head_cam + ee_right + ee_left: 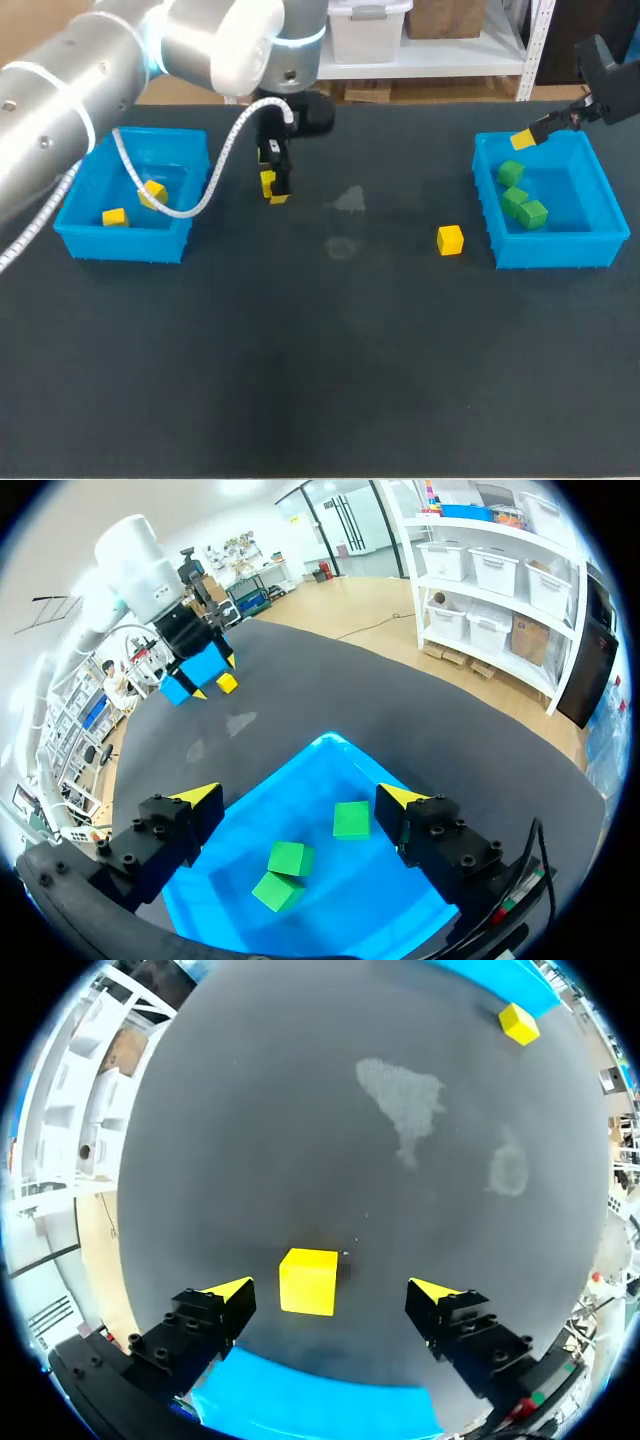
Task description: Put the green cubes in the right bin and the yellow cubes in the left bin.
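Here, left pincer spread astride a smooth yellow cube, right pincer spread too.

I see the blue plastic left bin holding two small yellow cubes: one lies flat near the front wall and the other sits tilted nearer the middle. A third yellow cube rests on the dark surface just beside that bin, between the spread fingers of my left pincer and touching neither. A fourth yellow cube lies near the blue plastic right bin. That bin holds three green cubes clustered together.
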Available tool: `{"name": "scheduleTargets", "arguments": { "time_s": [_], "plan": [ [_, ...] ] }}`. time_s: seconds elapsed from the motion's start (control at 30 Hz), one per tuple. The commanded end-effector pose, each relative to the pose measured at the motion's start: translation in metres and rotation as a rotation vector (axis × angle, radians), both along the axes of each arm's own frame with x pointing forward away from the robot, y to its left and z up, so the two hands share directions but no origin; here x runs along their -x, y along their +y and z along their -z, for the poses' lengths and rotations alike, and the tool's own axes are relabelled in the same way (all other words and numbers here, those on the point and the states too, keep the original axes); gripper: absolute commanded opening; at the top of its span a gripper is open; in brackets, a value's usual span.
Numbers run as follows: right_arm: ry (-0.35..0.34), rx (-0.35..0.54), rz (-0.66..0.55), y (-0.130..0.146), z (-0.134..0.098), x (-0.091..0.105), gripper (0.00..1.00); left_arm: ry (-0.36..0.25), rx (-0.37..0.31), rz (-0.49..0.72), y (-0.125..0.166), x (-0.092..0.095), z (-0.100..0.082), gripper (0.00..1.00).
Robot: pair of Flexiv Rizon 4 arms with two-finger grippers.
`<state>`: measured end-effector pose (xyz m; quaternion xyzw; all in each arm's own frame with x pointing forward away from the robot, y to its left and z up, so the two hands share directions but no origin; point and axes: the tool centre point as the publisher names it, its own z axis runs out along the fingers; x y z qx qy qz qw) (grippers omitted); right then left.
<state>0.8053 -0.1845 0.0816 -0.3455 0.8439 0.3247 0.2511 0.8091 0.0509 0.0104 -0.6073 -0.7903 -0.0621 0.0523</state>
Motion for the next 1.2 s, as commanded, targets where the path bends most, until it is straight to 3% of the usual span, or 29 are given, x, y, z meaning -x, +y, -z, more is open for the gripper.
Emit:
{"name": "scheduleTargets", "arguments": {
  "time_s": [0.03, 0.07, 0.1, 0.13, 0.17, 0.4, 0.5, 0.63, 0.87, 1.03, 1.2],
  "plan": [
    [-0.003, -0.001, 0.001, 0.000, 0.000, 0.001, 1.00, 0.049, -0.028, -0.015, 0.001, -0.007, 0.009, 0.78],
    [-0.003, -0.001, 0.001, 0.000, 0.000, 0.001, 1.00, 0.053, -0.041, -0.011, 0.003, -0.006, 0.011, 0.46],
    [-0.003, -0.001, 0.001, 0.000, 0.000, 0.001, 1.00, 0.053, -0.047, -0.011, 0.003, -0.005, 0.014, 0.39],
    [-0.003, -0.001, 0.001, 0.000, 0.000, 0.001, 1.00, 0.057, -0.047, -0.013, 0.004, -0.005, 0.015, 0.09],
    [-0.003, -0.001, 0.001, 0.000, 0.000, 0.001, 1.00, 0.064, -0.047, -0.014, 0.004, -0.004, 0.017, 0.00],
    [-0.003, -0.001, 0.001, 0.000, 0.000, 0.001, 1.00, 0.052, -0.037, -0.035, 0.004, -0.001, 0.021, 0.00],
    [-0.003, -0.001, 0.001, 0.000, 0.000, 0.001, 1.00, 0.023, -0.023, -0.051, 0.005, 0.000, 0.013, 0.00],
    [-0.003, -0.001, 0.001, 0.000, 0.000, 0.001, 1.00, -0.042, 0.029, -0.091, 0.007, 0.000, -0.011, 0.00],
    [-0.003, -0.001, 0.001, 0.000, 0.000, 0.001, 1.00, -0.192, 0.145, -0.253, 0.035, -0.005, -0.072, 0.00],
    [-0.003, -0.001, 0.001, 0.000, 0.000, 0.001, 1.00, -0.280, 0.115, -0.354, 0.072, -0.005, -0.102, 0.00],
    [-0.003, -0.001, 0.001, 0.000, 0.000, 0.001, 1.00, -0.273, 0.072, -0.435, 0.111, 0.005, -0.106, 0.00]
  ]
}}
